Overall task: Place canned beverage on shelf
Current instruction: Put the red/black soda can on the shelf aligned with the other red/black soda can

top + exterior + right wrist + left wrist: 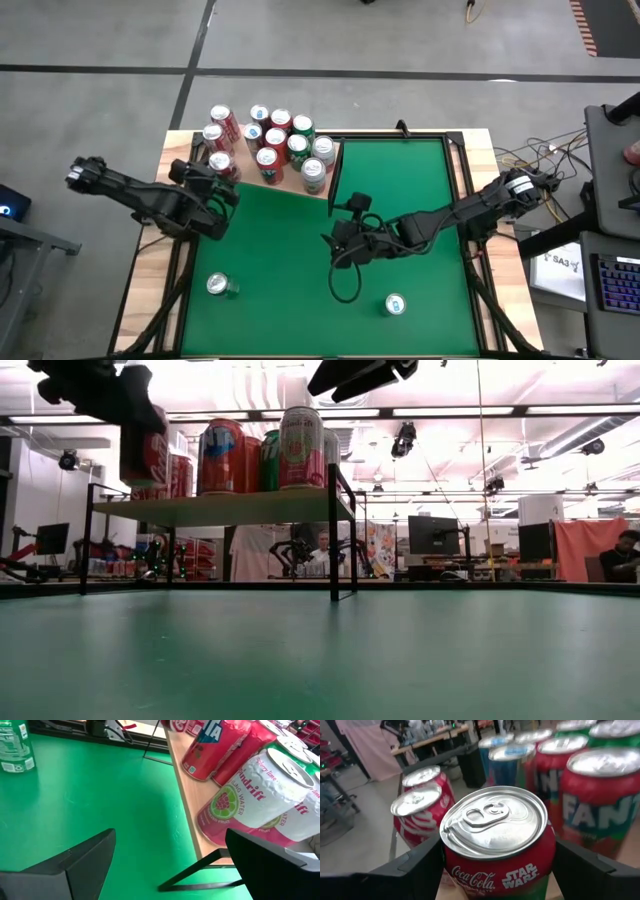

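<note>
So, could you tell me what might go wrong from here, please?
The left gripper holds a Coca-Cola can right beside other cans on the crowded shelf; setting it down or opening its fingers could topple neighbours. It is held near the shelf's edge, so it might tip off.

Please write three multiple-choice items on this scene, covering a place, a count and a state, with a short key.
1. Where is the Coca-Cola can between the left gripper's fingers?
A. just above the shelf, beside the other cans
B. on the green table
C. on the floor

2. How many cans stand on the green table, off the shelf?
A. none
B. two
C. five

3. How is the right gripper?
A. shut on a can
B. open and empty
C. out of view

Key: 1 A, the low view shows it held just above the shelf; 2 B, the high view shows one near the left front and one near the right front; 3 B, the right wrist view shows nothing between its fingers.
</note>
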You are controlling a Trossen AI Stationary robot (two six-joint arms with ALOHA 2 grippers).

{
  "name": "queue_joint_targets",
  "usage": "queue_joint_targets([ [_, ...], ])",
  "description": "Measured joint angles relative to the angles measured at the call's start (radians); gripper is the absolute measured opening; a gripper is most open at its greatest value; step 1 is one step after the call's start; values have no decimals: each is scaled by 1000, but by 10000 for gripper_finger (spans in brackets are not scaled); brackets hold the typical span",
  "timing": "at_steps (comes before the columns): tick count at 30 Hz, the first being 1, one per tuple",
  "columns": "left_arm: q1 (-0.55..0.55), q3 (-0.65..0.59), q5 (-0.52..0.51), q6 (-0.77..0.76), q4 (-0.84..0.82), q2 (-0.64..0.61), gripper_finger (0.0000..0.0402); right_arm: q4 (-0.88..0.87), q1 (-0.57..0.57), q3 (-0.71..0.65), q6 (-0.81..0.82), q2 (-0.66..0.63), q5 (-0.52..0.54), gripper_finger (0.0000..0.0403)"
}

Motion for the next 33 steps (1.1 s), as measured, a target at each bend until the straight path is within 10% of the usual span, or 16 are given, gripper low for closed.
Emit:
queue_joint_targets([
  [33, 121, -23, 8, -8, 80, 79, 292, 0, 0, 0, -21, 0, 2, 368],
])
